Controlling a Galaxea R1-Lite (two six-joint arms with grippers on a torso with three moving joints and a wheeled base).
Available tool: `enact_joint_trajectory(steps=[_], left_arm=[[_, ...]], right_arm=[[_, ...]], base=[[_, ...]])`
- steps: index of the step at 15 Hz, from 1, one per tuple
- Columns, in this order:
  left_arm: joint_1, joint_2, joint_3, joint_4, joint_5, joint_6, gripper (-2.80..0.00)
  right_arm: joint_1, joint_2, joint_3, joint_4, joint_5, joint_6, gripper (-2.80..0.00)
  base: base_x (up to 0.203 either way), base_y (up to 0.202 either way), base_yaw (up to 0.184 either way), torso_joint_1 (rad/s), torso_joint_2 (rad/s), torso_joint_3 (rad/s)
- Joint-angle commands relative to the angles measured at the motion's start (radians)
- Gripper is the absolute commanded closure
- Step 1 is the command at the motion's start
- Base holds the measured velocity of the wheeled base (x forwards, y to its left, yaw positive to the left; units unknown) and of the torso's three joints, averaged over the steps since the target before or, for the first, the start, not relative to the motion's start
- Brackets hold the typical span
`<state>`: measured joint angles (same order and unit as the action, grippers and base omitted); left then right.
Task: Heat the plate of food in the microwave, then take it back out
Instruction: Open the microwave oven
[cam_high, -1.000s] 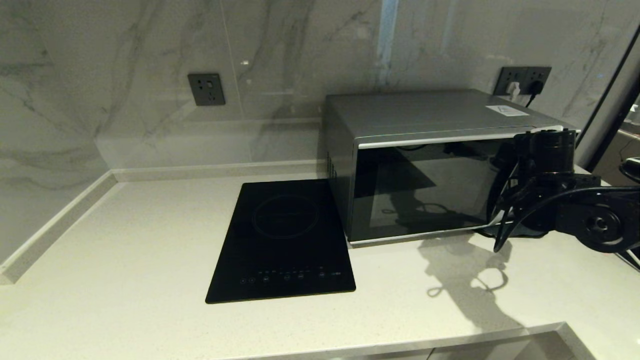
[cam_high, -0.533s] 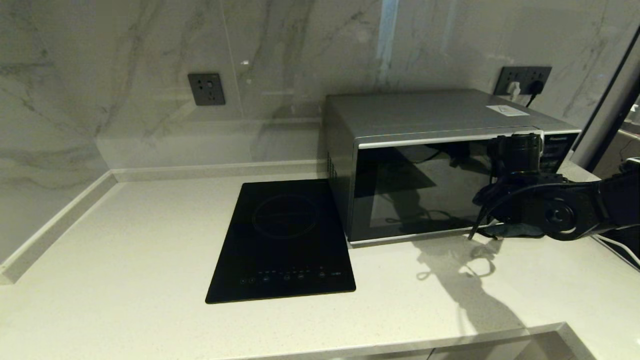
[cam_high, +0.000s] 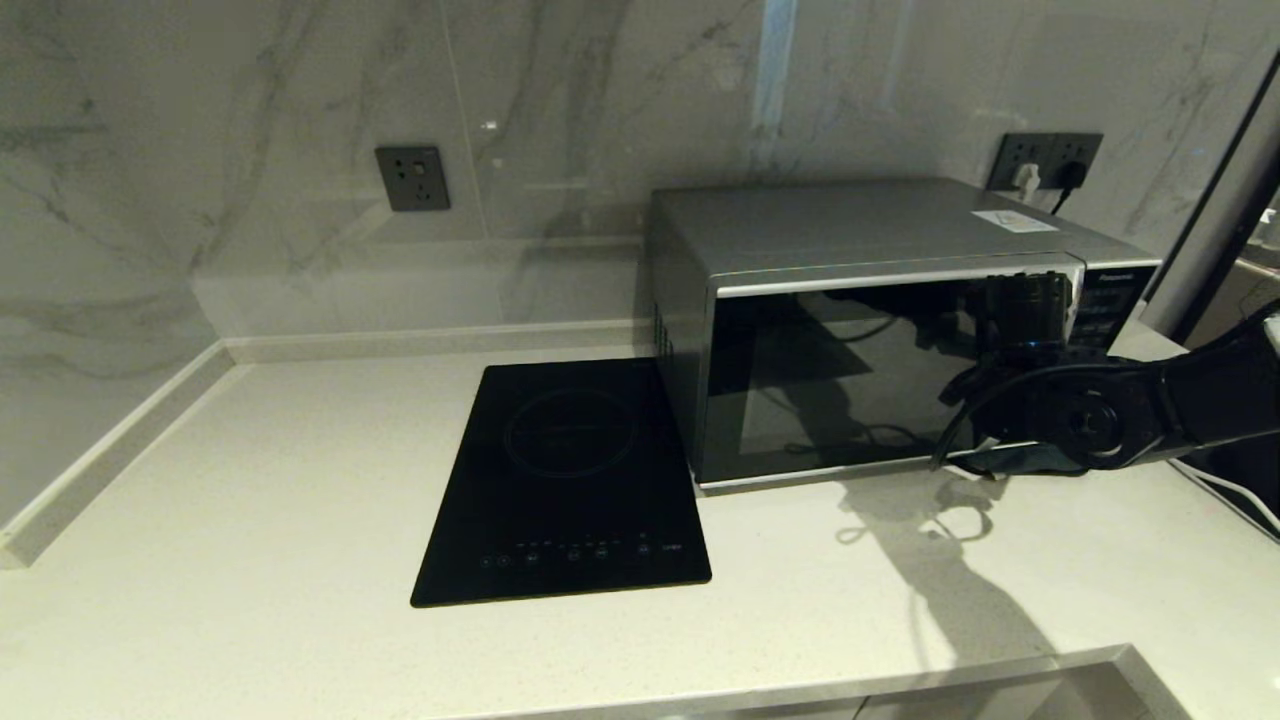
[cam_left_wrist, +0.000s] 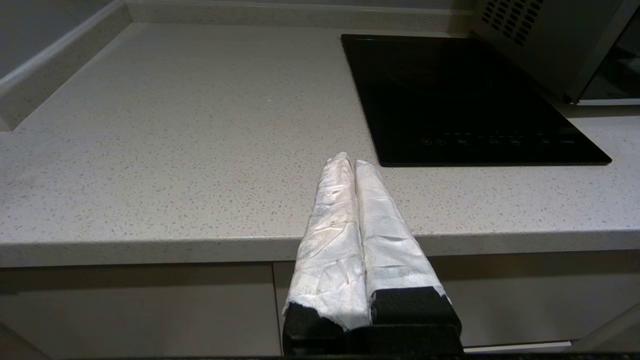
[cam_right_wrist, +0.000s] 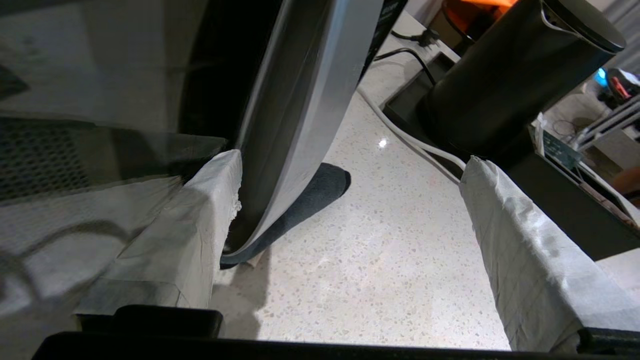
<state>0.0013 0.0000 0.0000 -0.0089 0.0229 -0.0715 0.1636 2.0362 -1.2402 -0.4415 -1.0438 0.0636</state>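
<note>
Right wrist view shows the right gripper (cam_right_wrist: 350, 190) with its jaws spread wide, one white-wrapped finger (cam_right_wrist: 195, 225) tucked between the dark glass door and the curved silver handle (cam_right_wrist: 295, 125) of the large boxy silver microwave (cam_high: 860, 320), the other finger (cam_right_wrist: 520, 255) well out to the side over the pale speckled stone worktop (cam_right_wrist: 380, 260); the handle stands in the gap between them, and nothing is clamped. Beyond the far finger a tall black cylindrical kettle (cam_right_wrist: 500, 80) stands on a dark tray, with a white cable (cam_right_wrist: 410, 140) running along the worktop beside it. From the head view the right arm (cam_high: 1120, 420) reaches in from the right, across the door's right edge, and the door is closed. A flat black induction cooktop (cam_high: 570, 480) lies just left of the microwave. The left gripper (cam_left_wrist: 355, 165) hangs in front of the worktop's front edge, its jaws pressed together and empty. The plate of food appears in no view.
</note>
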Motion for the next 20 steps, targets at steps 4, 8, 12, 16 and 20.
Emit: enact_joint_trajectory(steps=[4, 8, 12, 16, 20], left_arm=[[0.0, 0.002, 0.0, 0.0, 0.0, -0.001, 0.0], [0.0, 0.002, 0.0, 0.0, 0.0, -0.001, 0.0], [0.0, 0.002, 0.0, 0.0, 0.0, -0.001, 0.0], [0.0, 0.002, 0.0, 0.0, 0.0, -0.001, 0.0], [0.0, 0.002, 0.0, 0.0, 0.0, -0.001, 0.0]], right_arm=[[-0.032, 0.035, -0.035, -0.005, 0.001, 0.001, -2.8], [-0.044, 0.041, -0.042, -0.005, 0.004, 0.001, -2.8], [-0.071, 0.044, -0.045, -0.005, 0.011, 0.002, -2.8], [-0.096, 0.042, -0.044, -0.006, 0.036, 0.005, -2.8], [-0.096, 0.042, -0.038, -0.01, 0.036, 0.007, -2.8]], base=[[0.0, 0.0, 0.0, 0.0, 0.0, 0.0], [0.0, 0.0, 0.0, 0.0, 0.0, 0.0], [0.0, 0.0, 0.0, 0.0, 0.0, 0.0], [0.0, 0.0, 0.0, 0.0, 0.0, 0.0], [0.0, 0.0, 0.0, 0.0, 0.0, 0.0]])
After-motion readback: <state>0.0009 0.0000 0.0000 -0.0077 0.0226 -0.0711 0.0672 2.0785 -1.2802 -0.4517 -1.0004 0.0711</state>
